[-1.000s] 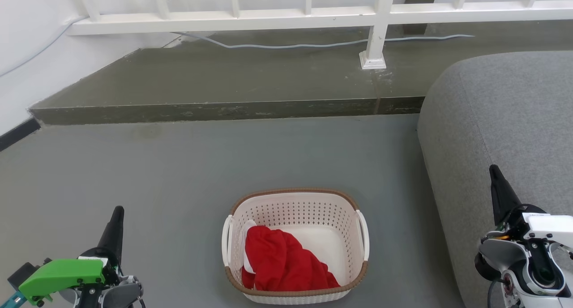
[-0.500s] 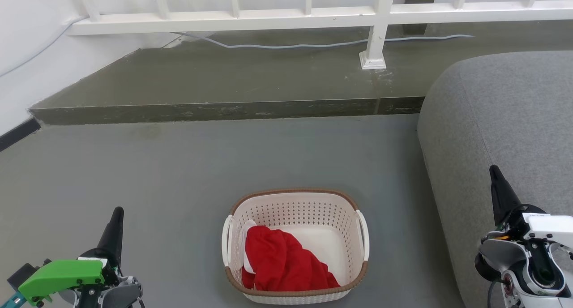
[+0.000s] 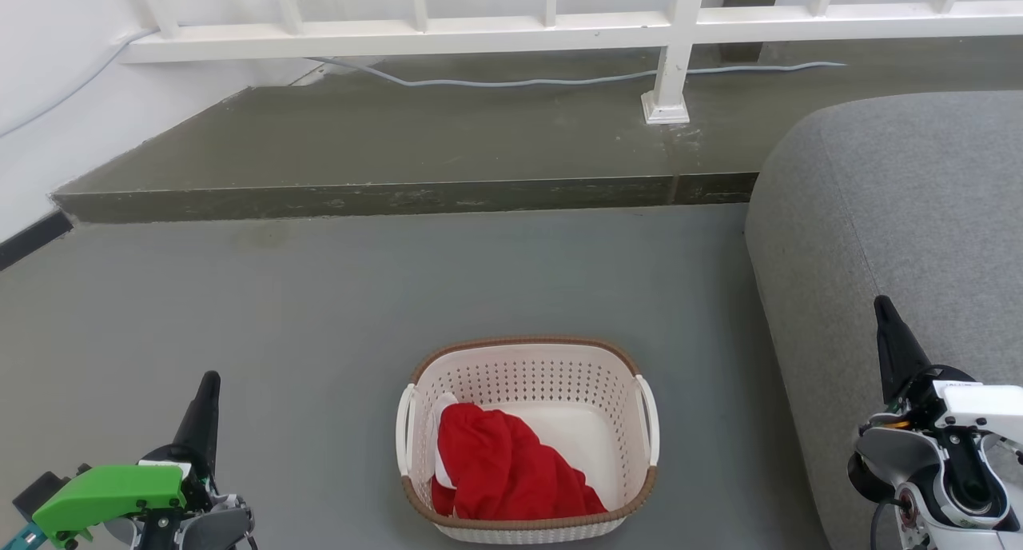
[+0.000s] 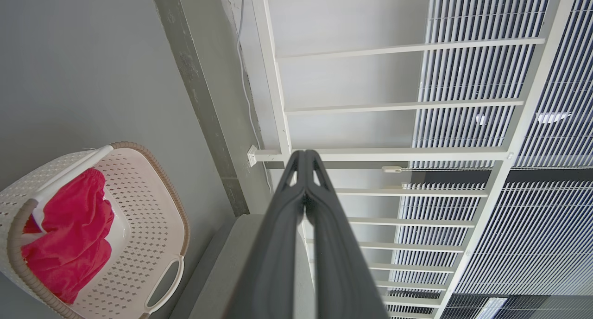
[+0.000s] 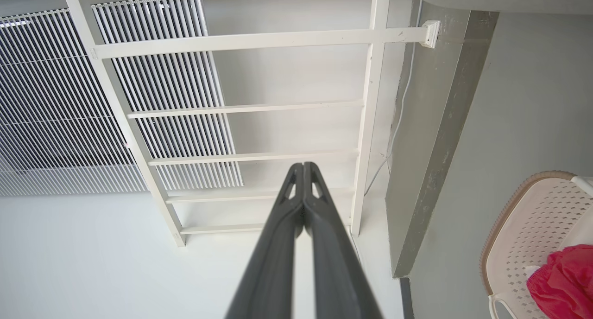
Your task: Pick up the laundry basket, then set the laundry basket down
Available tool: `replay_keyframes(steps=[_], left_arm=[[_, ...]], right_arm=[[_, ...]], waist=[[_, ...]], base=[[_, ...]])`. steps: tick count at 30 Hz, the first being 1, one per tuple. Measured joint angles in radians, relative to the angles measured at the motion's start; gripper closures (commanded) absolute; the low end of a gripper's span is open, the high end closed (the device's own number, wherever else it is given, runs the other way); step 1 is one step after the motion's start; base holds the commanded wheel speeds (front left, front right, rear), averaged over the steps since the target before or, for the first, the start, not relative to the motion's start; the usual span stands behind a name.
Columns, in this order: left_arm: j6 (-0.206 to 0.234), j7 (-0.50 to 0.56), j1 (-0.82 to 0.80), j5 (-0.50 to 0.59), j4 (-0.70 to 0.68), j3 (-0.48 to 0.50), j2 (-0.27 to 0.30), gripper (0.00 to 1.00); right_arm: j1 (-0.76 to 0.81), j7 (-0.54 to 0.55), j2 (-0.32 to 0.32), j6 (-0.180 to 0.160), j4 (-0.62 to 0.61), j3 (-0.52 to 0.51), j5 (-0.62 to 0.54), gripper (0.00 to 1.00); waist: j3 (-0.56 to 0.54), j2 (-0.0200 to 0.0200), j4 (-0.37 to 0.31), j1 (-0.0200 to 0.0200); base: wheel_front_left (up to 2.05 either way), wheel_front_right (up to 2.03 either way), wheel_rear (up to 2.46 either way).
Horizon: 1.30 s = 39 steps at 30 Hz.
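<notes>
1. Your basket (image 3: 527,378) is sitting upright on the floor (image 3: 320,294), near you and roughly centred between the two arms.
2. There's a red cloth (image 3: 503,470) bunched up inside it, mostly in the near-left part. The far-right bit of the basket's bottom is bare white.
3. It has a white handle on each side, the left handle (image 3: 404,430) and the right handle (image 3: 649,422). Both grippers are clear of them.
4. Your left gripper (image 3: 209,384) is low at the near left, well apart from the basket, and points toward the far side. In the left wrist view its two fingers are pressed together right up to the tips, with nothing between them.
5. Your right gripper (image 3: 881,306) is at the near right, in front of the grey sofa (image 3: 903,214), and it's also well apart from the basket. In the right wrist view the fingers are together and it's empty too.
6. The sofa is to the right of the basket, with a strip of floor between them.
7. On the far side a raised step (image 3: 400,146) runs across the floor. A white railing (image 3: 479,34) stands on it, and a pale cable (image 3: 559,78) lies along the step under the rail.
</notes>
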Motion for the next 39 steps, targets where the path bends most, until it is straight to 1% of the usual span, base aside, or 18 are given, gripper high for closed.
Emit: replay_keyframes(steps=[39], left_arm=[[0.000, 0.004, -0.001, 0.000, 0.004, 0.004, -0.001, 1.00]], right_arm=[[0.000, 0.004, 0.001, 0.000, 0.004, -0.003, 0.000, 1.00]], waist=[[0.000, 0.0000, 0.000, 0.0000]], base=[[0.00, 0.00, 0.00]])
